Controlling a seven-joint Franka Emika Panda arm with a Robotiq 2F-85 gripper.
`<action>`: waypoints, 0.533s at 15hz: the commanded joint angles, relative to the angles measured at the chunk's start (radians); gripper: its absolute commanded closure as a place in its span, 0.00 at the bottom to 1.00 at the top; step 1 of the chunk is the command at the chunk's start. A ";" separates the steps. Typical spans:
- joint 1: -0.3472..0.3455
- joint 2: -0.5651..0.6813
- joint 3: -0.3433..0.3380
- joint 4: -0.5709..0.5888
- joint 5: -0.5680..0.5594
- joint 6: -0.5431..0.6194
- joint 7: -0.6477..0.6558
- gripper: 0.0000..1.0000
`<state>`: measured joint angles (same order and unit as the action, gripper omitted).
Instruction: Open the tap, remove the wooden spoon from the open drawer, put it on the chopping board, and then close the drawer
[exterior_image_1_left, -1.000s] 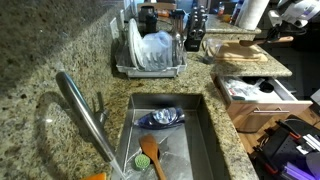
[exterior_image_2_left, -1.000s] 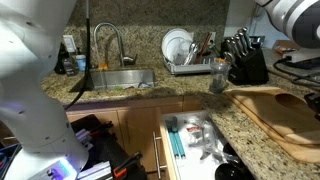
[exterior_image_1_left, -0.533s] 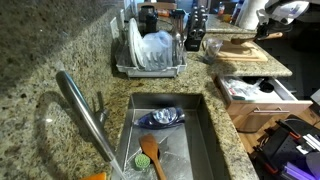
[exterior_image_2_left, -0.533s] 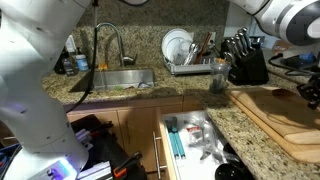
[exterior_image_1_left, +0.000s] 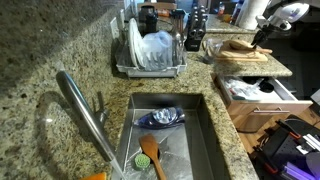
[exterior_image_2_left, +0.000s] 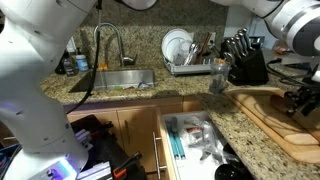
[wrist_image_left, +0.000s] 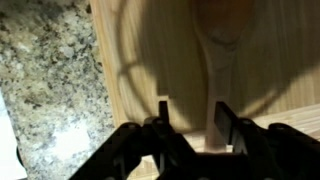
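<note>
On the rectangular light tan wooden chopping board (wrist_image_left: 130, 60), the slim pale wooden spoon (wrist_image_left: 220, 70) is laid flat; its handle is straddled loosely by the released tool (wrist_image_left: 192, 128), fingers parted.

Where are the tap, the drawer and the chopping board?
tap (exterior_image_1_left: 85, 112): in an exterior view, on the middle of the slanted spout.
drawer (exterior_image_1_left: 264, 114): in an exterior view, on its wooden outer wall.
chopping board (exterior_image_2_left: 266, 113): in an exterior view, on bare wood.
</note>
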<state>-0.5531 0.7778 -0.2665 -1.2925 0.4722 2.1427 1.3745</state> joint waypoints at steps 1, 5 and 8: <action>-0.027 -0.007 -0.013 0.037 -0.055 -0.197 0.012 0.17; -0.003 -0.078 -0.025 0.004 -0.148 -0.478 -0.026 0.00; 0.034 -0.153 -0.014 -0.086 -0.194 -0.632 -0.050 0.00</action>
<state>-0.5556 0.7119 -0.2842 -1.2684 0.3257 1.6113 1.3570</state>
